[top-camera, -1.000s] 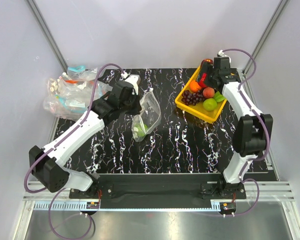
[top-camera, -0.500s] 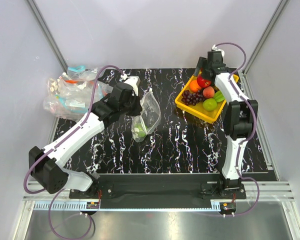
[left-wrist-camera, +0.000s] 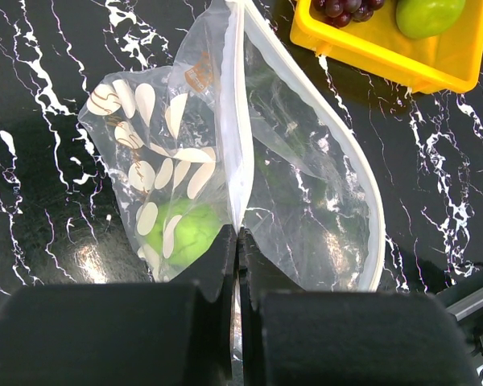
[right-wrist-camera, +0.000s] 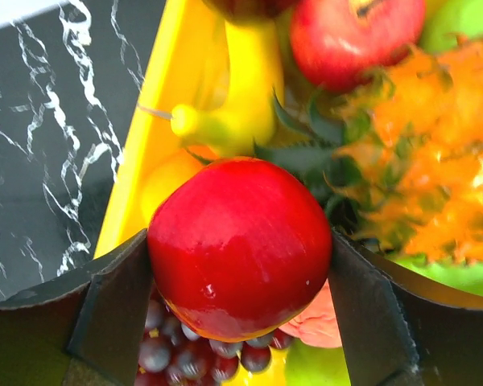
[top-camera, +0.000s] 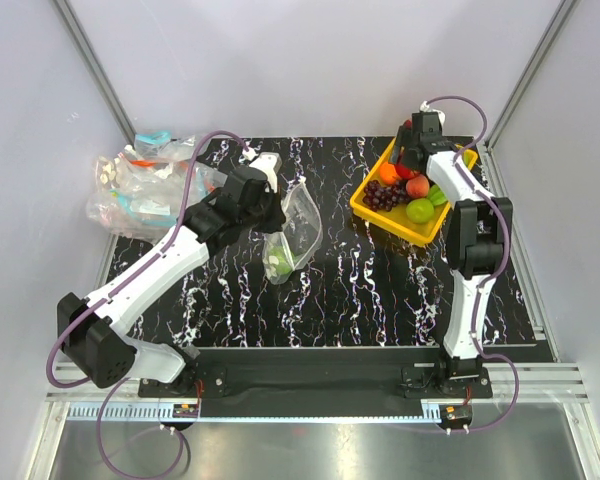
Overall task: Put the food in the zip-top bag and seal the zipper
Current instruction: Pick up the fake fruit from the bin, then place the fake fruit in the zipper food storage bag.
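The red round fruit (right-wrist-camera: 240, 245) sits clamped between the right fingers (right-wrist-camera: 238, 312), which are spread about as wide as the fruit and hang over the far end of the yellow tray (top-camera: 390, 228). In the tray lie purple grapes (top-camera: 383, 194), a peach (top-camera: 417, 184) and a green apple (top-camera: 420, 209).

The zip-top bag (left-wrist-camera: 306, 185) lies mid-surface with its mouth gaping. 1 green fruit (left-wrist-camera: 185, 233) is inside it. The left fingers (left-wrist-camera: 238, 241) are pinched almost closed on its zipper (left-wrist-camera: 235, 121) edge.

Compared with 1 s ago, the right elbow has swung in from the right side and the arm reaches straighter toward the tray. The left arm and the bag are unchanged on the black marbled surface (top-camera: 360, 290).
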Robot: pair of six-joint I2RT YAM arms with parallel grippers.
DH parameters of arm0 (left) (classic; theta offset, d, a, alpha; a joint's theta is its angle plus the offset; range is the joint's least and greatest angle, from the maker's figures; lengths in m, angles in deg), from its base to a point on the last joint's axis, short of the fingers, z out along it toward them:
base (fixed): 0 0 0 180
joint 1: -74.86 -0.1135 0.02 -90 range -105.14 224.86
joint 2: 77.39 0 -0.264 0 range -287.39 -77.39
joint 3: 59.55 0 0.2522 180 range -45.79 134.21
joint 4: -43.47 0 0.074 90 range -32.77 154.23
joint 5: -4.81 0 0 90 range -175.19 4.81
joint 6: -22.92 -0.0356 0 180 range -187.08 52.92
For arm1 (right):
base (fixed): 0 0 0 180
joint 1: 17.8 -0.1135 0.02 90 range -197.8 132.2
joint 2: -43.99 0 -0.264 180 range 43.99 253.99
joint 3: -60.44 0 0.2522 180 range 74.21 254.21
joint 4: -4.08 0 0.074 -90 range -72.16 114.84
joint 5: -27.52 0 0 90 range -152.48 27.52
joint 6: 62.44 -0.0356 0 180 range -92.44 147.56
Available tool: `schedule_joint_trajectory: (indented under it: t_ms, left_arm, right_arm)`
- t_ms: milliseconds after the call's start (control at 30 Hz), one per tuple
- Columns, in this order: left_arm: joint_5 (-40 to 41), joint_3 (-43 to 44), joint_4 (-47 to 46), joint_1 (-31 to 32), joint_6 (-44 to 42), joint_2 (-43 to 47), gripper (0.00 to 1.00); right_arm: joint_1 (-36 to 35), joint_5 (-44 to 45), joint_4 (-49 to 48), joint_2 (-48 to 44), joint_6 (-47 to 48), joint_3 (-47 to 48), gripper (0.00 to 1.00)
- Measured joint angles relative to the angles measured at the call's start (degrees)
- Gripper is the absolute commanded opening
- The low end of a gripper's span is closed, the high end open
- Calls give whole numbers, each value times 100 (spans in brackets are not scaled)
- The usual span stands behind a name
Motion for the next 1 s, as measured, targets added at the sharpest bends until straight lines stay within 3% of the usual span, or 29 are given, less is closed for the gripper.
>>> schedule_joint_trajectory:
  t_ms: [200,600,767,1000]
  left_arm:
    - [15,0,2,46,0,0,0]
    - [-22,7,-2,109,-2,-13,0]
    - [-35,7,-7,109,-2,-11,0]
    - [-31,7,-7,114,0,-9,0]
  right_arm:
    - [0,-24,-94,-660,-4,-723,58]
    - [-90,-1255,-302,-3523,-210,-2802,54]
    - [-772,-1816,-295,-4594,-216,-3506,53]
    - [-1980,-2450,-293,-5407,-256,-3991,51]
